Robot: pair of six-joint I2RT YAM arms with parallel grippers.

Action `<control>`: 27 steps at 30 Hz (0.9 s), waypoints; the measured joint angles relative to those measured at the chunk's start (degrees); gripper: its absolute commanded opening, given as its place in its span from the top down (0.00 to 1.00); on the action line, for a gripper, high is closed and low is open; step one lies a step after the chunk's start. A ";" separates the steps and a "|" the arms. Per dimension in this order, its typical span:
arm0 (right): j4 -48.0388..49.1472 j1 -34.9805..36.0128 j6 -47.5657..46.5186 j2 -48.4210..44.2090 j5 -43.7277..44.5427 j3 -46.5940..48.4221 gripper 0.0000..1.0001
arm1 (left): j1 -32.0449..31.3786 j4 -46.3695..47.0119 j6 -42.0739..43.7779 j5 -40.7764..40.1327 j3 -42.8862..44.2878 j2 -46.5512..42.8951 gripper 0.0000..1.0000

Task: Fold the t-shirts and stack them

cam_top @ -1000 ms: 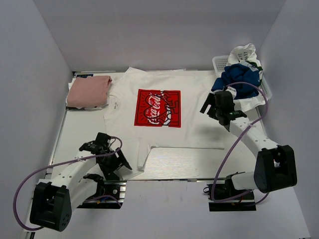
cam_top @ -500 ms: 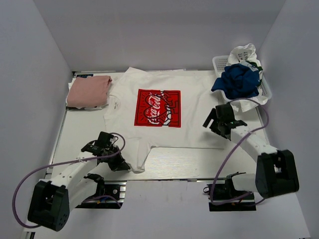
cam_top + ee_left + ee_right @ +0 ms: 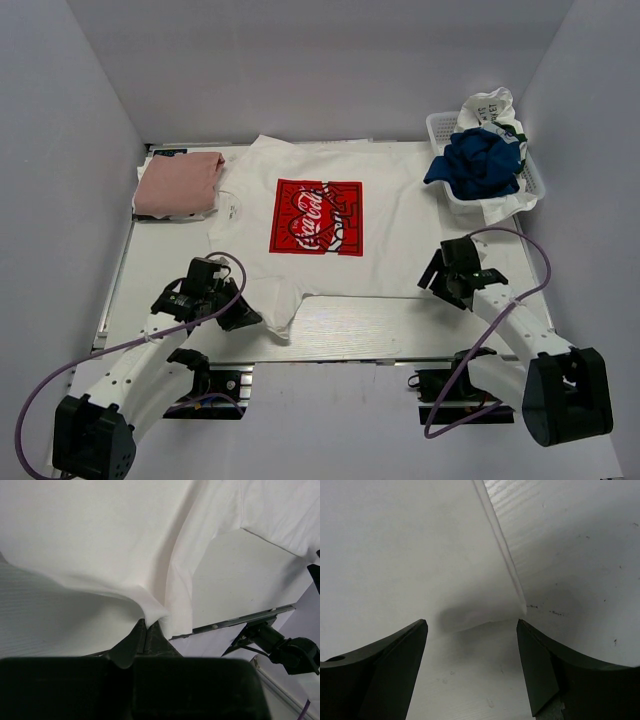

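The white t-shirt (image 3: 390,200) with the red Coca-Cola print (image 3: 315,217) lies spread flat mid-table. My left gripper (image 3: 247,318) is at its near left sleeve, shut on a pinched fold of the white cloth (image 3: 155,611); in the left wrist view the left gripper (image 3: 148,623) shows both fingers pressed together on that fold. My right gripper (image 3: 441,276) stands open low over the shirt's near right corner; the right gripper (image 3: 472,623) straddles the corner of the white cloth (image 3: 485,616) without touching it. A folded salmon-pink t-shirt (image 3: 178,184) lies at the back left.
A white plastic basket (image 3: 436,125) at the back right holds a crumpled blue t-shirt (image 3: 478,160) and a white and green one (image 3: 495,108). Bare table (image 3: 400,325) shows along the near edge, in front of the shirt's hem.
The left gripper has shut on the shirt's near left sleeve. The right arm has come back from beside the basket and down to the shirt's near right corner.
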 measured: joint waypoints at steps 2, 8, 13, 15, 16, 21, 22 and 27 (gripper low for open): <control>0.26 -0.20 0.04 1.31 -0.02 -0.57 0.28 | 0.00 0.00 -0.02 -0.04 0.11 -0.09 1.00; 4.20 -0.28 0.57 7.32 0.37 -0.72 0.81 | 0.00 1.64 -0.66 -0.59 2.21 -0.66 1.00; 6.19 -0.31 0.48 10.60 0.07 1.14 1.00 | 0.00 4.76 -1.05 -1.99 6.99 1.18 1.00; 5.73 -0.28 -0.15 10.69 -0.13 1.88 1.00 | 0.02 6.71 -0.87 -2.43 10.43 4.20 1.00; 5.51 -0.28 -0.50 10.69 -0.33 2.56 1.00 | 0.13 7.89 -0.79 -2.67 12.22 6.03 1.00; 5.20 -0.28 -1.79 12.44 -0.79 10.60 1.00 | 0.70 11.39 0.68 -6.01 20.74 15.78 1.00; 5.51 -0.28 -1.92 12.85 -0.79 11.54 1.00 | 0.83 12.24 1.09 -6.95 22.62 17.84 1.00; 5.64 -0.52 -1.92 19.76 0.72 21.90 1.00 | 1.44 15.37 4.96 -14.64 35.32 29.68 1.00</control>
